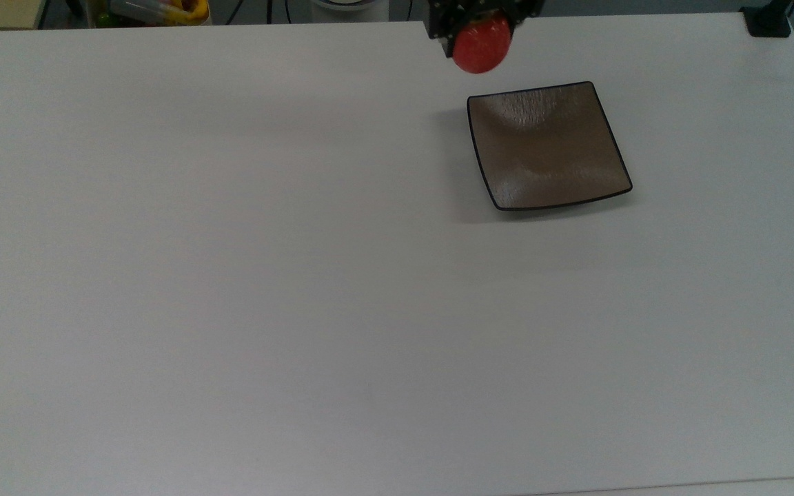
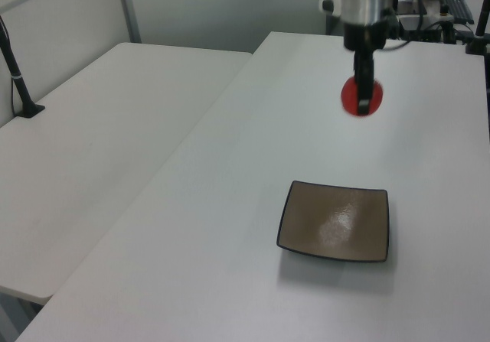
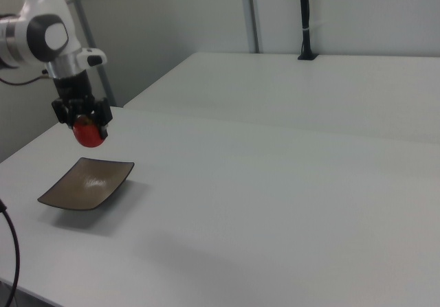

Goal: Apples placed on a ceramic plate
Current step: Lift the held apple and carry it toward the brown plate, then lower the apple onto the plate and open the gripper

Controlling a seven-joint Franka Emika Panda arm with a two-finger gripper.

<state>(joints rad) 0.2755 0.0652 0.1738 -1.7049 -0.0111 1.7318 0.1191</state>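
Note:
A small round red apple hangs in the air with my gripper shut on it from above. The square brown-grey ceramic plate with a thin black rim lies flat on the white table, with nothing on it. In the top view the apple is just beyond the plate's upper left corner. In the left view it hovers well above the table, behind the plate. In the right view it hangs over the plate's far edge.
The white table spreads wide to the top view's left and below the plate. A second white table adjoins it on the left view's left. A black clamp sits at the top view's upper right corner. Cluttered items lie beyond the far edge.

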